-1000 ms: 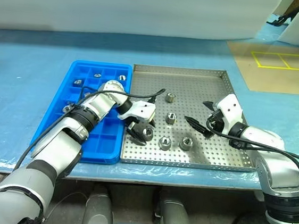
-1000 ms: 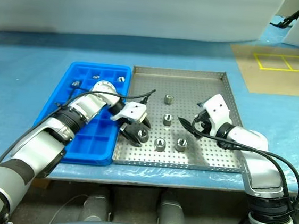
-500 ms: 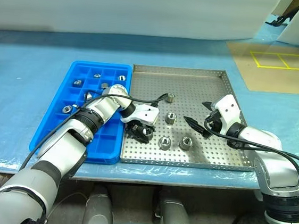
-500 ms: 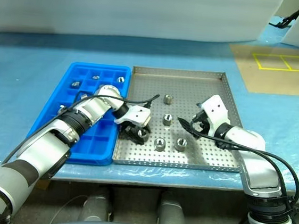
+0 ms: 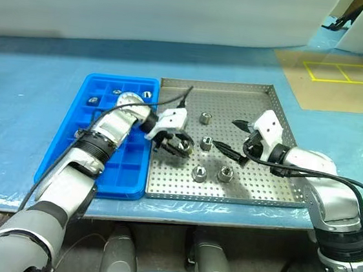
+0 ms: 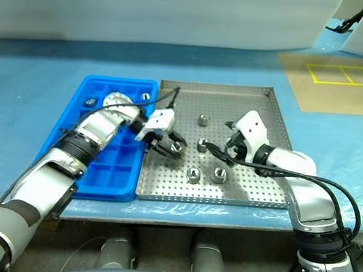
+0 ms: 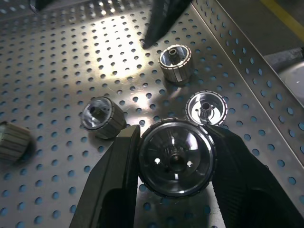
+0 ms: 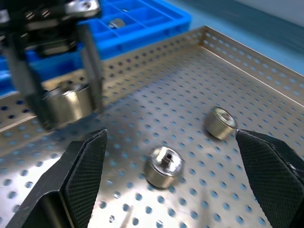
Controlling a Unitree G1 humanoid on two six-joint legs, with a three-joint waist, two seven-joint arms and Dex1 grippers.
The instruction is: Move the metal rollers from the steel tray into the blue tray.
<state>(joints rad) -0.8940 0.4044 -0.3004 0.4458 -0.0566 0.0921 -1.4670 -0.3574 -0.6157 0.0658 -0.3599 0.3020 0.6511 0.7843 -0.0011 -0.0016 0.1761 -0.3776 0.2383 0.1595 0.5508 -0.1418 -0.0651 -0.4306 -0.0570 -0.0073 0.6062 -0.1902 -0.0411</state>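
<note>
1. Jaws of the left gripper clamp one metal roller above the steel tray.
2. Right gripper jaws stand apart near loose rollers.
3. Blue tray sits beside it.

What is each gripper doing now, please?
Left gripper: shut on a roller, above the steel tray.
Right gripper: open, holding nothing.

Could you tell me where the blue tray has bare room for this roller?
The blue tray's near compartments, beside the steel tray, are bare. Its far rows hold a few scattered rollers. The left gripper holds a roller.
</note>
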